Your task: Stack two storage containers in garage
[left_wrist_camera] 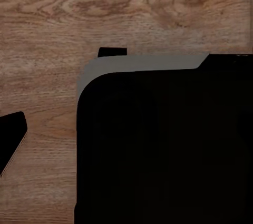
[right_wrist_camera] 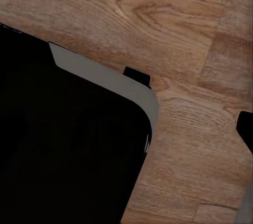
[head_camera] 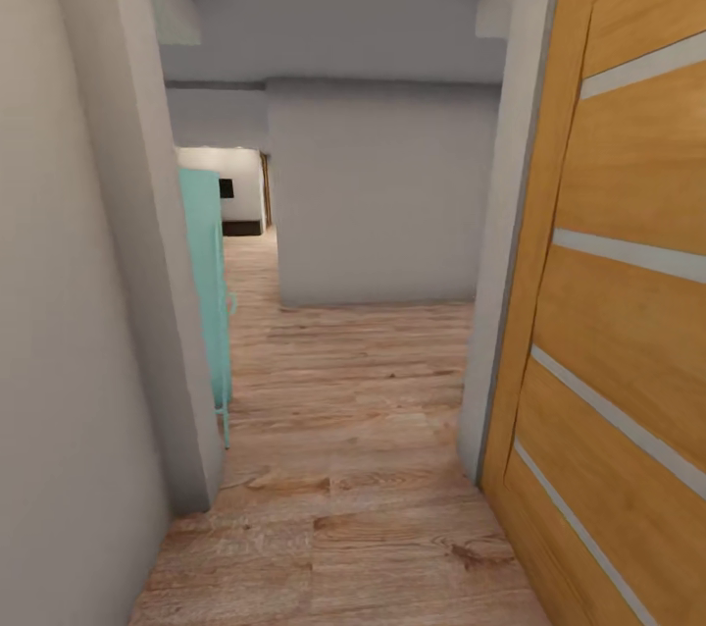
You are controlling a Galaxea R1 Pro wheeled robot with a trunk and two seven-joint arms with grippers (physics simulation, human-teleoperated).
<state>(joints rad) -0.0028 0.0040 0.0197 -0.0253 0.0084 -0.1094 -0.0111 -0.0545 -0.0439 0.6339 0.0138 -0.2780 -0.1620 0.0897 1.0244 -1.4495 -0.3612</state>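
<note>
The head view looks down a narrow hallway with light wood plank flooring. A pale grey wall runs along the left, and a wood-plank door with pale horizontal strips stands close on the right. Just past the left wall's corner, a turquoise cabinet stands on thin legs. Ahead, a grey partition wall blocks the middle, and beside it a passage leads to a farther room with a white wall and a dark object on it, too small to identify.

Both wrist views look down on the plank flooring past a black, round-cornered part of the robot's body. Small black tips poke in at the edges, so whether either pincer is spread or pressed together cannot be told. The storage containers' whereabouts cannot be told.
</note>
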